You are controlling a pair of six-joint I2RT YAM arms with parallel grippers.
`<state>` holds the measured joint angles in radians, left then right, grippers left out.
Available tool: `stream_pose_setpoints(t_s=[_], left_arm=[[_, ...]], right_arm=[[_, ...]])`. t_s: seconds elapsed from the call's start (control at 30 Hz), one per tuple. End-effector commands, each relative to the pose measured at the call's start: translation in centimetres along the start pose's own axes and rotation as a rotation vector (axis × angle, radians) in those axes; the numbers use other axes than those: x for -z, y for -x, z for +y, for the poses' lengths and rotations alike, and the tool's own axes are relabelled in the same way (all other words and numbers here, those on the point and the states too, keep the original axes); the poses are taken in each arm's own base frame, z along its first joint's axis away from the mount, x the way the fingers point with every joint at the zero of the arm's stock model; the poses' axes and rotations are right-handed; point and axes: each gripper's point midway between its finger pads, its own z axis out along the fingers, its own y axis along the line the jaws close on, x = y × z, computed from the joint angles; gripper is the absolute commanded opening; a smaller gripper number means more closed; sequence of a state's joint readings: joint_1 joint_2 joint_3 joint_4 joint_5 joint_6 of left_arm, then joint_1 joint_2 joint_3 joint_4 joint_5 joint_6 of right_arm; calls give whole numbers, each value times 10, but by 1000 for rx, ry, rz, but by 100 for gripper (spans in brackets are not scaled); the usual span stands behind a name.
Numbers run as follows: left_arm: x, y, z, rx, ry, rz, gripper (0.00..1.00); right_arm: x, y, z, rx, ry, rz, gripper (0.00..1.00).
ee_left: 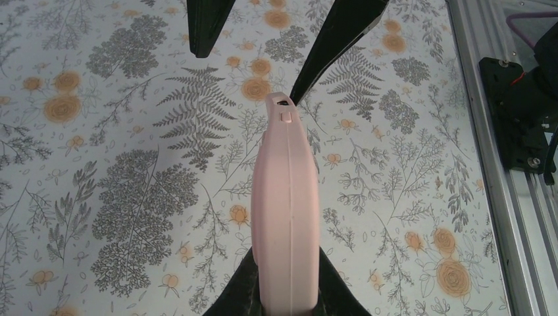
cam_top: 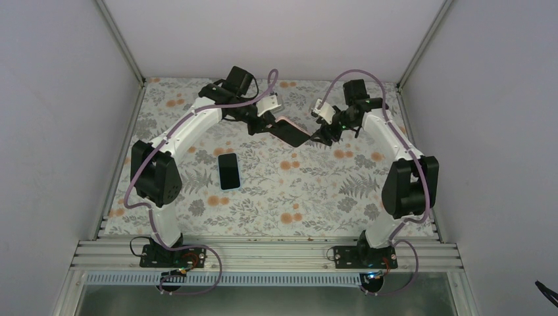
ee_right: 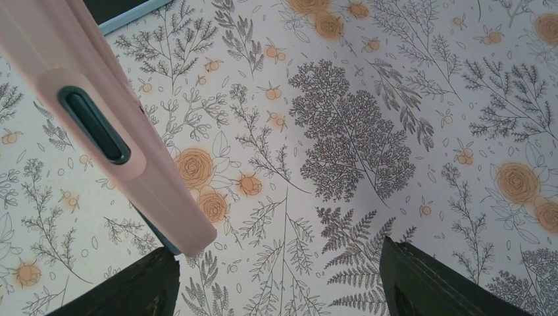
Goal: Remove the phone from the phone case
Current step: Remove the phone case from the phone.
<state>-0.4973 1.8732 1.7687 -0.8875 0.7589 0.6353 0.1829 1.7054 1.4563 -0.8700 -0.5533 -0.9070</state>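
My left gripper (cam_top: 261, 125) is shut on one end of the pink phone case (ee_left: 286, 197) and holds it above the table, edge-on in the left wrist view. The phone (cam_top: 293, 134) sits inside the case, its dark screen facing up. A teal side button (ee_right: 92, 125) shows through a cutout in the case (ee_right: 79, 85), and a teal edge peeks out under its free corner. My right gripper (ee_right: 276, 250) is open at that free end. Its left finger (ee_right: 141, 283) is just below the corner, and its right finger (ee_right: 428, 283) stands well off to the side.
A second phone (cam_top: 229, 170), black with a pale blue rim, lies flat on the floral tablecloth (cam_top: 309, 191) left of centre. White walls close in the back and both sides. An aluminium rail (cam_top: 263, 253) runs along the near edge by the arm bases.
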Motion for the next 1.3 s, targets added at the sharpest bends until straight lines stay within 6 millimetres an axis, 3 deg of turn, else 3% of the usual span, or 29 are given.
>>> stream_pose_setpoints(t_s=[0.0,0.9,1.27], left_arm=[[9,25,-7,-52,-20,-80,2],[12,25,-9,-60,-10,-78,2],[8,23,-5,-53,-9,-74,2]], right_arm=[[-3,6,-10,-2,-26,-22,79],[6,8,-18,2,-32,-38,78],[8,7,-8,11,0,-39,78]])
